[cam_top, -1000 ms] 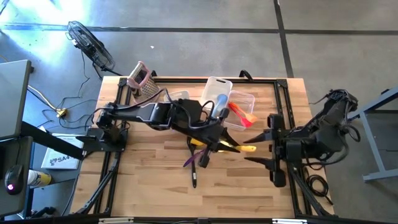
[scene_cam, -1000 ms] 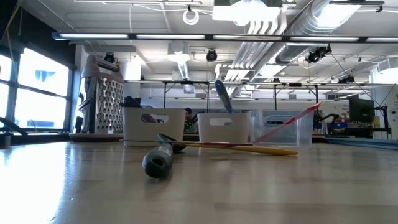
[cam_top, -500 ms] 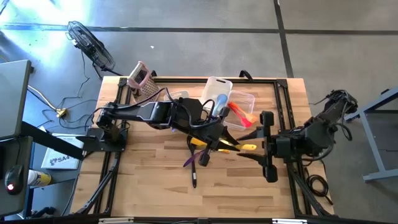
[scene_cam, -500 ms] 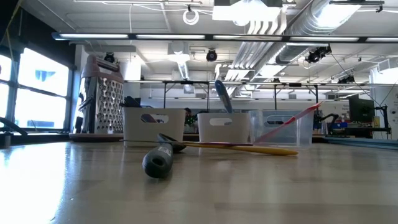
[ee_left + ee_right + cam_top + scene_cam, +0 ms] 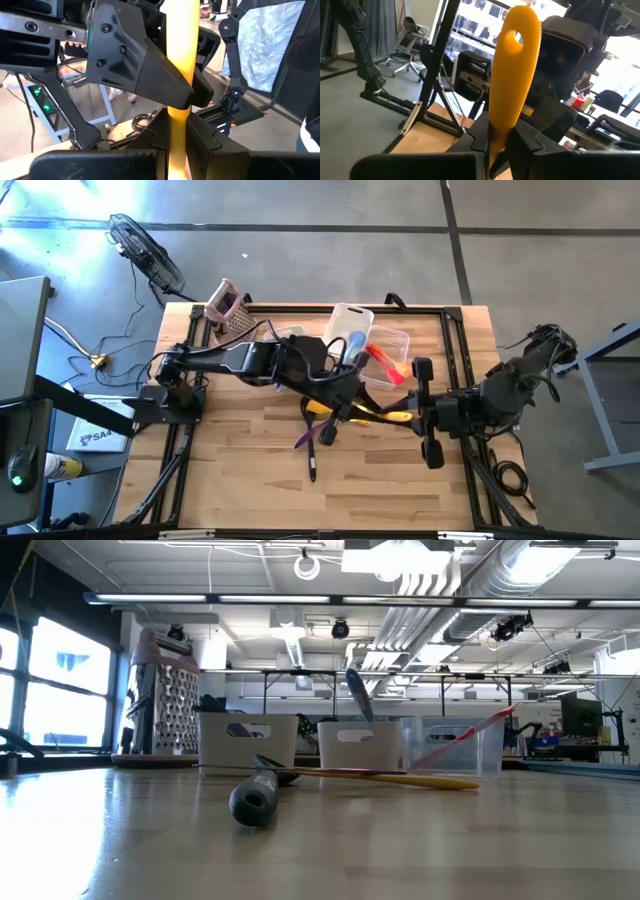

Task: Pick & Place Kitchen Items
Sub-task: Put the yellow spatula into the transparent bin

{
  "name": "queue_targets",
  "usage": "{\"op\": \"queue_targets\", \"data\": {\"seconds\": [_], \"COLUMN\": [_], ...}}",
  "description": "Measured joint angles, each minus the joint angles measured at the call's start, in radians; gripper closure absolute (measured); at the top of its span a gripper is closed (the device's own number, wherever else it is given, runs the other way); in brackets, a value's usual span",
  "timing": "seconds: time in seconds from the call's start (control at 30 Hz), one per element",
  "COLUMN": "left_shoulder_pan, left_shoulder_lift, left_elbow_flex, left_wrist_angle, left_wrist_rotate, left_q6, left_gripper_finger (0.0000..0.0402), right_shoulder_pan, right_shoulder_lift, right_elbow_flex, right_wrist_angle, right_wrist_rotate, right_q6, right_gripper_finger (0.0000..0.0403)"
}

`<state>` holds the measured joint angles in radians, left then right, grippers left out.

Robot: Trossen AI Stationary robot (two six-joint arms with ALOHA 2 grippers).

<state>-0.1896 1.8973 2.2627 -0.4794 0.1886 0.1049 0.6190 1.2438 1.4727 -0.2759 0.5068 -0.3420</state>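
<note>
A yellow utensil (image 5: 400,417) hangs in the air over the middle of the table, with both grippers shut on it. My left gripper (image 5: 366,410) comes at it from the table's left, my right gripper (image 5: 410,418) from the right, nose to nose. In the right wrist view its flat end with a hole (image 5: 516,36) stands up past my fingers. On the table below lie another yellow utensil (image 5: 400,778), a purple one (image 5: 305,438) and a black-handled one (image 5: 255,802). My left gripper pinches the yellow utensil's slim shaft (image 5: 176,150) between its two fingers. It comes level from the table's left, and the shaft runs on forward along the fingers. The utensil is clear of the table. My right gripper pinches the same shaft (image 5: 495,142) between its two fingers, level from the table's right. The shaft runs along the fingers, and its holed end reaches back toward the right gripper's own palm. In the left wrist view its fingers (image 5: 145,75) close on the shaft just ahead of mine.
Tubs stand at the far middle; a whitish one holds a blue utensil (image 5: 355,345), a clear one a red and orange spatula (image 5: 388,365). A pink-topped grater (image 5: 232,308) stands at the far left. The near half of the table (image 5: 250,480) is bare wood.
My right gripper has moved toward the table's left, up to the left gripper, and has shut on the free end of the yellow utensil. My left gripper has kept still with the utensil in its hold.
</note>
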Motion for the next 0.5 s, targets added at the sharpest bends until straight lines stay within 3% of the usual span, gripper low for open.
{"op": "queue_targets", "data": {"seconds": [0.27, 0.5], "left_shoulder_pan": [0.002, -0.001], "left_shoulder_lift": [0.000, 0.000], "left_elbow_flex": [0.000, 0.000], "left_wrist_angle": [-0.006, -0.012], "left_wrist_rotate": [0.015, -0.141], "left_q6": [-0.003, -0.084], "left_gripper_finger": [0.0370, 0.0263], "right_shoulder_pan": [-0.012, -0.012], "right_shoulder_lift": [-0.003, -0.021], "right_elbow_flex": [0.001, 0.000], "right_wrist_angle": [-0.019, -0.077], "right_wrist_rotate": [-0.021, 0.003], "right_q6": [-0.018, -0.003], "right_gripper_finger": [0.0376, 0.0383]}}
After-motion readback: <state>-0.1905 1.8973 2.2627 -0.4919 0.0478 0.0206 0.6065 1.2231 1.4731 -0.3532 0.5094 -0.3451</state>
